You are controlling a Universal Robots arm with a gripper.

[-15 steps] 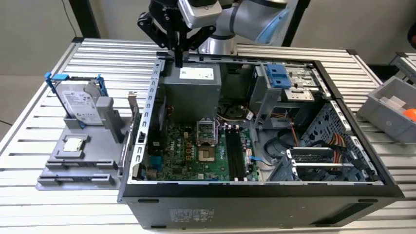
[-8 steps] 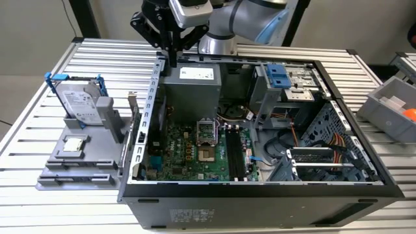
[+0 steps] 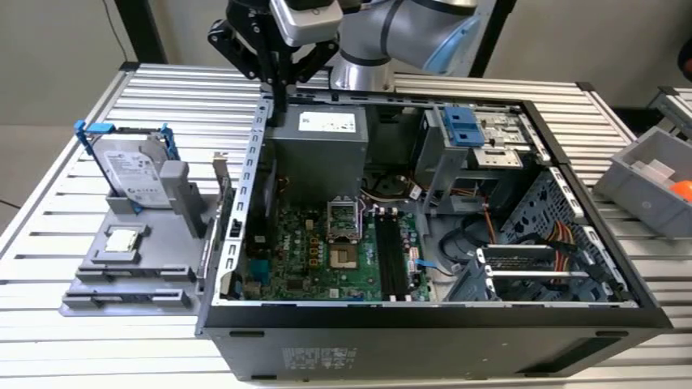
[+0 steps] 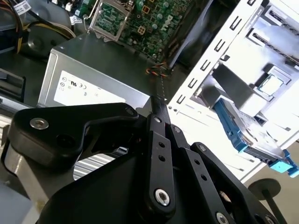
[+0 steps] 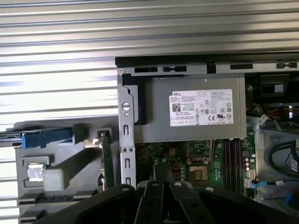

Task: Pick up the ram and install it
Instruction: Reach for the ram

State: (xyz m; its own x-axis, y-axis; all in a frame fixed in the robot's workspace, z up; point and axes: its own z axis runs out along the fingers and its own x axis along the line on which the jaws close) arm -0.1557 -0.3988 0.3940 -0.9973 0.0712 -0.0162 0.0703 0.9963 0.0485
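Hand [image 3: 277, 107] closed, empty, above case [image 3: 433, 328] rim, ram [image 5: 106, 161] apart, upright in gray holder [image 3: 119, 279]

Robotics lab or assembly workshop, most likely.
Shown by a ribbed metal tabletop [image 3: 162, 97] carrying an opened desktop computer case [image 3: 433, 324] with bare motherboard [image 3: 313, 259], a grey fixture [image 3: 119, 284] holding loose computer parts beside it, a grey parts bin [image 3: 638, 174] at the exterior view's right, an industrial robot arm [image 3: 411, 32] behind the case, plain wall [image 3: 60, 57] beyond.

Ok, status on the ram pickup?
Gripper shut, over the case wall near the power supply. Ram on edge in grey holder outside, untouched. Case wall between ram and slots.
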